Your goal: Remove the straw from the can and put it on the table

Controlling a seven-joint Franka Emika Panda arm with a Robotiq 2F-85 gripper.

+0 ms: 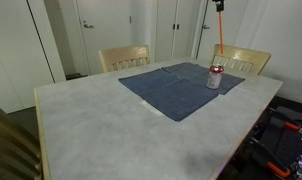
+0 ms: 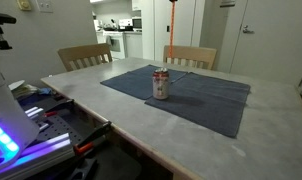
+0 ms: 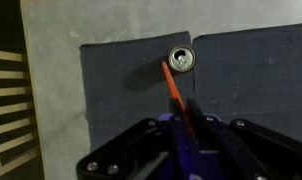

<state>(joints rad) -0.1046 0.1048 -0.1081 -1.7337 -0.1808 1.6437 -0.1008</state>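
Note:
The silver can point(image 1: 215, 77) with red markings stands upright on a dark blue cloth point(image 1: 176, 90) on the grey marbled table point(image 1: 91, 125). It also shows in an exterior view point(image 2: 161, 85) and from above in the wrist view point(image 3: 181, 60). The orange-red straw point(image 1: 219, 35) hangs upright in the air, its lower end above the can and clear of it. It shows too in an exterior view point(image 2: 172, 25) and in the wrist view point(image 3: 172, 82). My gripper point(image 3: 186, 105) is shut on the straw's upper part, high above the can.
Two wooden chairs point(image 1: 124, 57) point(image 1: 246, 60) stand at the table's far side. A cluttered bench with tools and a lit device point(image 2: 31, 125) stands beside the table. Bare tabletop lies around the cloth point(image 2: 191, 95).

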